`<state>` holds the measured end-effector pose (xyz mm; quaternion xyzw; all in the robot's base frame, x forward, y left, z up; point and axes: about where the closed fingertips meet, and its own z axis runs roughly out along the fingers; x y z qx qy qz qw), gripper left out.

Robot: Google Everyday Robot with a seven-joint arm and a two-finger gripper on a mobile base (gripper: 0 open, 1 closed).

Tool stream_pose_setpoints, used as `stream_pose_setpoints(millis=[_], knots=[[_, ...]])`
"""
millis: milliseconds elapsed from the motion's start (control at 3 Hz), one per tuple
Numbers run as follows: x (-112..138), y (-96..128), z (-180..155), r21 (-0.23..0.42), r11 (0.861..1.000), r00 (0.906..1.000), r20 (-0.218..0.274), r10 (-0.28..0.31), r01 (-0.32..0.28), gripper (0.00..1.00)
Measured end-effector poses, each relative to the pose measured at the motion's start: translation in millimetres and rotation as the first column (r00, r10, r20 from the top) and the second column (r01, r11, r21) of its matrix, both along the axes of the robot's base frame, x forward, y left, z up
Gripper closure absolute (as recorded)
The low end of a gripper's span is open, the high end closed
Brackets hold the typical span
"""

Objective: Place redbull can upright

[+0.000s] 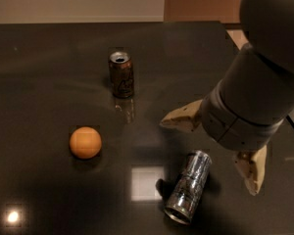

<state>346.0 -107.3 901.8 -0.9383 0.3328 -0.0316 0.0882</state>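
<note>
Camera view looks down on a dark glossy table (44, 62) whose far edge and far right corner show at the top. The redbull can (188, 189) lies on its side close to the near edge, right of the middle, with one round end turned toward the near edge and the other pointing toward the far right corner. The gripper (208, 158) hangs over the right part of the table on a thick grey arm (257, 102), with its jaws spread wide. One of the pale fingers (182, 119) reaches left toward the table's middle, and the other points down toward the near edge, just right of the can. No finger touches the can, whose far end sits under the gap between them. A brown can (121, 75) stands upright toward the far edge, left of the gripper. An orange ball (85, 142) rests nearer the left edge, well apart from both cans. A square patch of reflected light (146, 182) lies just left of the fallen can
</note>
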Motion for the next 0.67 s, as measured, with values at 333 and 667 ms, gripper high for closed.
stream_pose_setpoints(millis=[333,667], knots=[[-17.4,9.2,-16.5,-0.045,0.993,0.9939,-0.012,0.11,-0.11,0.0],[-28.7,15.4,-32.1,-0.077,0.981,0.9834,-0.034,0.178,-0.18,0.0]])
